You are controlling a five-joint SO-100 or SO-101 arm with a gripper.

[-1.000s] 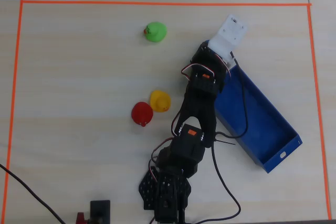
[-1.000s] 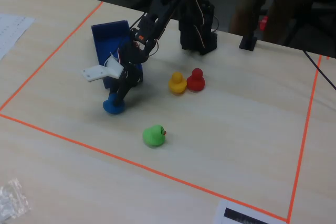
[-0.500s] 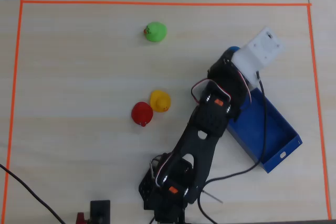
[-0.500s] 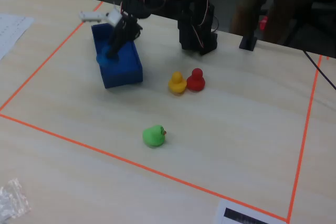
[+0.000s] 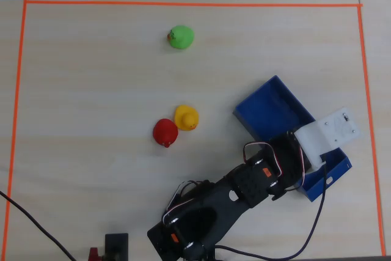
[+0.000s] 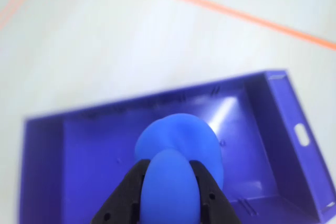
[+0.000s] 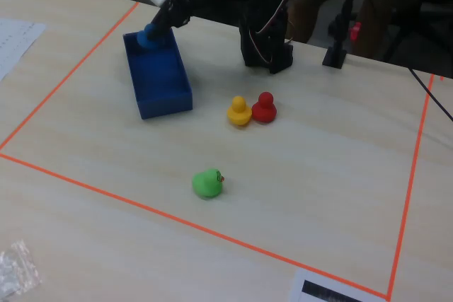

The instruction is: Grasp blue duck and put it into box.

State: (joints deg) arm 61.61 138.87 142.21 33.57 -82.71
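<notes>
My gripper [image 6: 169,169] is shut on the blue duck [image 6: 178,150] and holds it just above the inside of the blue box [image 6: 84,156]. In the fixed view the duck [image 7: 149,35] hangs over the far end of the box [image 7: 166,100], with the gripper [image 7: 157,30] on it. In the overhead view the box [image 5: 269,105] lies at the right and the arm and its white wrist plate cover its lower half. The duck is hidden there.
A red duck [image 5: 165,132] and a yellow duck [image 5: 186,117] sit touching mid-table. A green duck [image 5: 181,36] sits farther away. Orange tape [image 5: 183,3] frames the work area. The arm's base [image 7: 265,51] stands at the table's far edge in the fixed view.
</notes>
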